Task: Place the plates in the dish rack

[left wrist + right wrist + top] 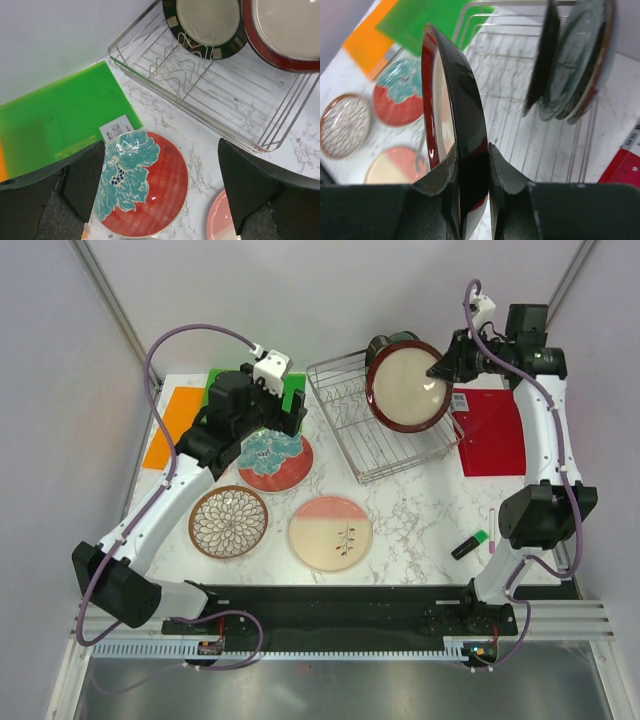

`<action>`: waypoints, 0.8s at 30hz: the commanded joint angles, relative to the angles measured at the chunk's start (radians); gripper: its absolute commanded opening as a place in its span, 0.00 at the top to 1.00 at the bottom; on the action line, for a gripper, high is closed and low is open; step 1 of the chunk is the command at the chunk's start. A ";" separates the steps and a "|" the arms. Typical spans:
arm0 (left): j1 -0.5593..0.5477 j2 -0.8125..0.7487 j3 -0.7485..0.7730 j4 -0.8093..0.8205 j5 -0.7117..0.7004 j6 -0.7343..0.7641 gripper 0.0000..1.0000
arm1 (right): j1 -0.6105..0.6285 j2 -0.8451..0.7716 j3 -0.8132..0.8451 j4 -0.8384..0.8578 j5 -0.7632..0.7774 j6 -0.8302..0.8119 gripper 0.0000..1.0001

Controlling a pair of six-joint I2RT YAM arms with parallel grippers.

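My right gripper point(440, 368) point(472, 175) is shut on the rim of the cream plate with a maroon rim point(408, 386) point(455, 110), holding it on edge over the dish rack point(380, 435) point(520, 100). A dark-rimmed plate point(385, 345) point(207, 22) stands in the rack's far end. My left gripper point(270, 425) point(165, 182) hangs open well above the red plate with teal flowers point(275, 462) point(145, 185), one finger on each side and nothing held. The brown petal plate point(228, 522) and the pink-cream sprig plate point(330, 532) lie flat on the table.
A green board point(60, 120) and an orange board point(172, 425) lie at the back left. A red board point(492, 430) lies right of the rack. A green marker point(468, 544) rests near the right arm.
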 commanded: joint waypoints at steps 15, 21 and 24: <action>0.062 -0.026 -0.127 -0.007 0.082 -0.025 0.01 | 0.476 -0.060 -0.221 0.879 1.146 0.024 1.00; 0.064 -0.029 -0.153 0.001 0.080 -0.038 0.01 | 0.495 0.020 -0.204 0.897 1.300 -0.088 1.00; 0.065 -0.032 -0.165 0.007 0.083 -0.039 0.02 | 0.493 0.052 -0.198 0.897 1.312 -0.111 1.00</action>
